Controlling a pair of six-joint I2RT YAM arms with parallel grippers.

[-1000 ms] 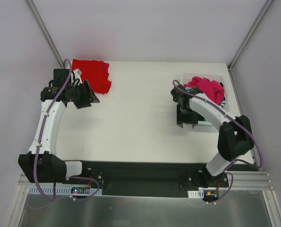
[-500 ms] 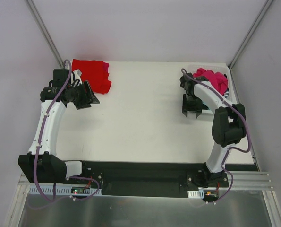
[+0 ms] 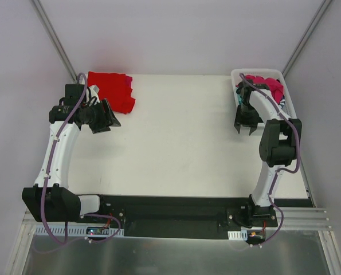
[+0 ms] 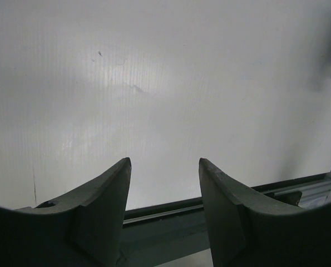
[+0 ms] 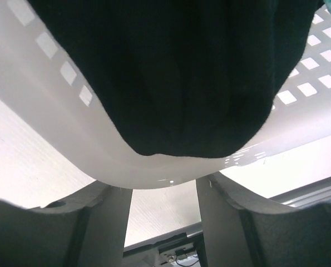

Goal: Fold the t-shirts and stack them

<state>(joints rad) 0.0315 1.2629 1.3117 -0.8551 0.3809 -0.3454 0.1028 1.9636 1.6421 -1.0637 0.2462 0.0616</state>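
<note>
A folded red t-shirt (image 3: 110, 91) lies at the back left, with a magenta-pink edge (image 3: 128, 82) showing at its right. My left gripper (image 3: 106, 118) hangs just in front of it, open over bare table (image 4: 164, 161). The white lattice basket (image 3: 256, 71) sits at the back right with a magenta-pink t-shirt (image 3: 267, 86) heaped in it. My right gripper (image 3: 246, 126) is against its near left side. In the right wrist view a black t-shirt (image 5: 176, 72) lies inside the basket wall (image 5: 70, 128). That wall covers the tips of my right gripper (image 5: 164, 186), whose fingers stand apart with table showing between them.
Grey walls and slanted metal posts (image 3: 53, 34) close in the back corners. The dark base rail (image 3: 170, 206) runs along the near edge. The basket stands close to the table's right edge (image 3: 299, 166).
My right gripper has swung toward the back right, and the basket has gone with it a little further into the back right corner. The left arm has stayed still.
</note>
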